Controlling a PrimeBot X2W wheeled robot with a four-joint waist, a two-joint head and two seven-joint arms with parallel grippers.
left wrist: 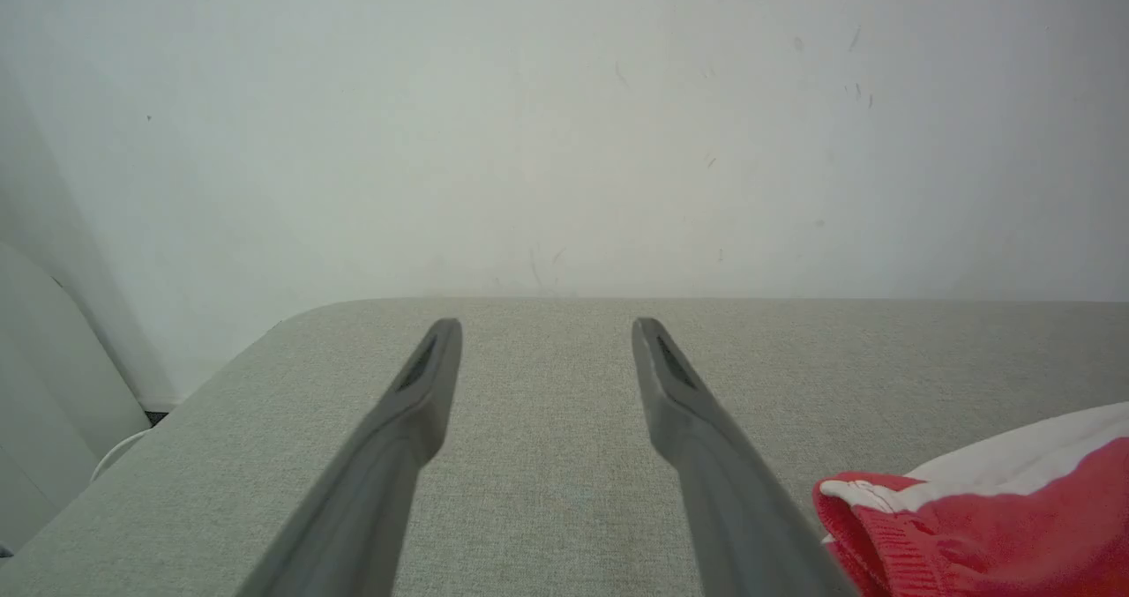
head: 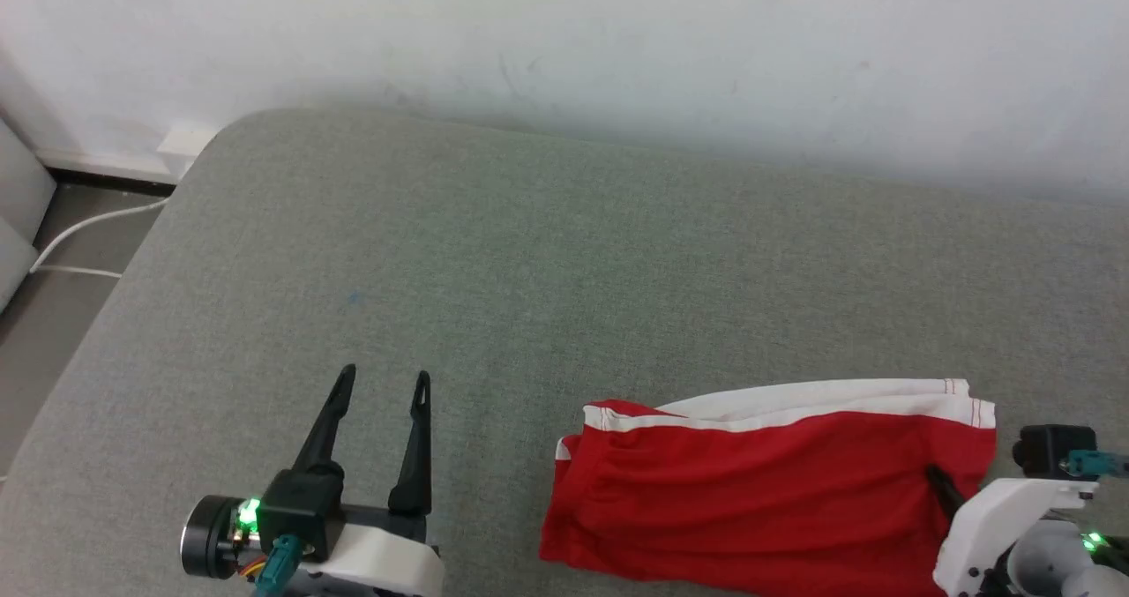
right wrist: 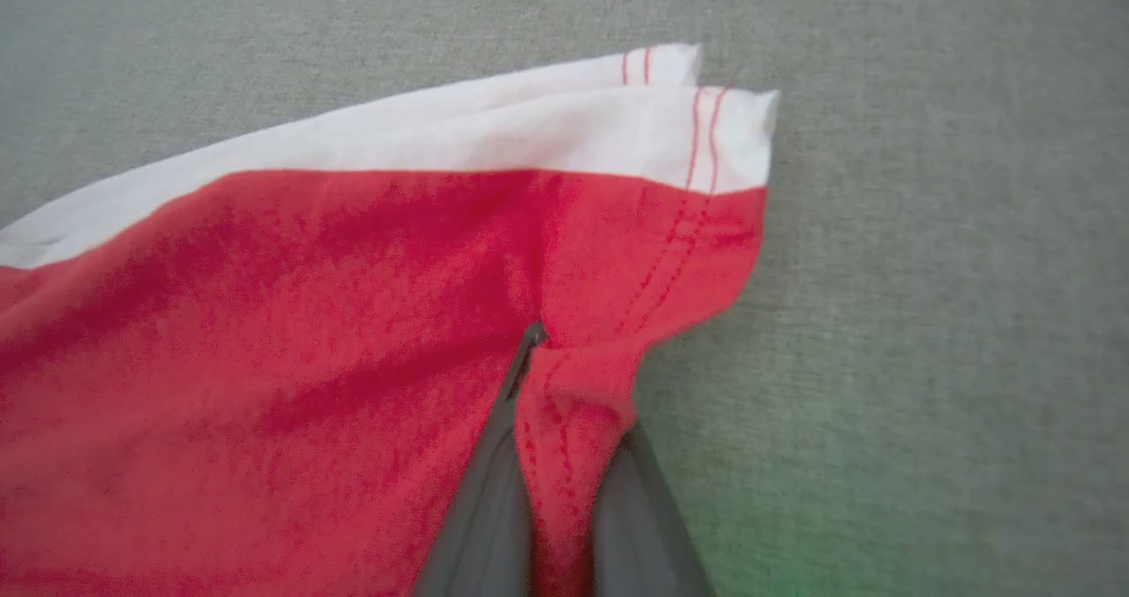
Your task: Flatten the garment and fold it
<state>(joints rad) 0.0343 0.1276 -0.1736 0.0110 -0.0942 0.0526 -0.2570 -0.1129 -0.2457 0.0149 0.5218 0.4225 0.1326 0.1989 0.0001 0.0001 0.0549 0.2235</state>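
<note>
The red shorts (head: 767,491) lie on the grey cushion (head: 441,253) over on the robot's right, the right gripper (right wrist: 569,363) pinched shut on a bunched fold at their right-hand edge, while the left gripper (head: 381,384) hovers near their left end, fingers spread apart and holding nothing.

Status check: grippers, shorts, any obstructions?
Left gripper open, over grey cushion, apart from shorts. Right gripper shut on shorts at right-end hem. Shorts not flat, waistband end rumpled. No obstruction seen.
</note>
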